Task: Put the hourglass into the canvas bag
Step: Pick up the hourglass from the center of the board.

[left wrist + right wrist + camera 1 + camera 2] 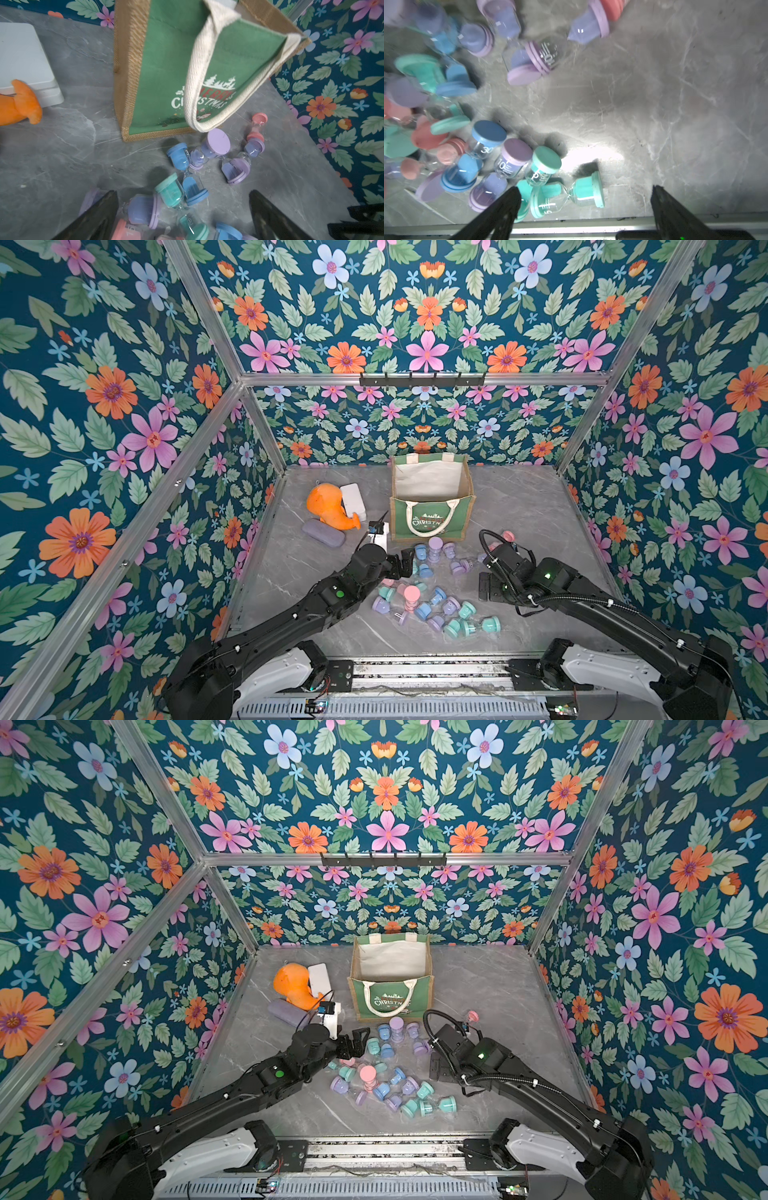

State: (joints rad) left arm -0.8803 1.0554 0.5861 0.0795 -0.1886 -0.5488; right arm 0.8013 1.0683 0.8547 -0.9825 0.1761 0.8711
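Spots the left gripper (182, 192) wide open, empty, over hourglasses (411, 596) strewn on the desk (519, 506), middle toward front edge. Catches the right gripper (585, 187) gaping too, nothing held. Finds the canvas bag (432, 514) upright near the far edge.

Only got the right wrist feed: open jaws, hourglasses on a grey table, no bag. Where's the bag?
Observer: The canvas bag stands upright at the back of the table, just beyond the pile of hourglasses, with its mouth open upward.
Operator: Anything in it?
Observer: In both top views only the cream lining shows inside. The bag's floor is hidden behind its front wall.
Operator: Left arm?
Observer: The left gripper hangs over the pile's left edge, in front of the bag, jaws open and holding nothing.
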